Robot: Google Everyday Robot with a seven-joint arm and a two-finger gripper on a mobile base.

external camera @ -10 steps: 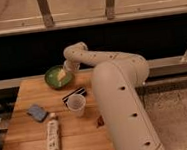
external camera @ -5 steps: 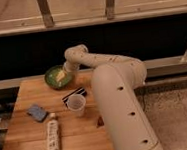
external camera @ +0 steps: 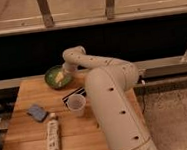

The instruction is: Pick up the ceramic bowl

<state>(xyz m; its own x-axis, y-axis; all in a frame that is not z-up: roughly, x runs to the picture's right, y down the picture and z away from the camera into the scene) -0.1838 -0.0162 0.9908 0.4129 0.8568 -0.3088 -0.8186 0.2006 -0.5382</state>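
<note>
The ceramic bowl (external camera: 54, 76) is a round, glossy green bowl at the back of the wooden table (external camera: 28, 141), left of centre. My gripper (external camera: 62, 77) reaches down from the arm's elbow at the back and sits at the bowl's right side, over or inside its rim. The arm (external camera: 110, 103) runs from the lower right up across the table and hides part of the bowl's right edge. A small translucent white plastic cup (external camera: 76, 105) stands in front of the bowl, near the arm.
A blue sponge (external camera: 37, 112) lies on the left of the table. A white bottle (external camera: 52, 135) lies on its side near the front. A dark flat packet (external camera: 74, 95) lies behind the cup. A dark ledge and railing run behind the table.
The gripper has shifted slightly down and left toward the bowl. The bowl, cup, sponge and bottle have not moved.
</note>
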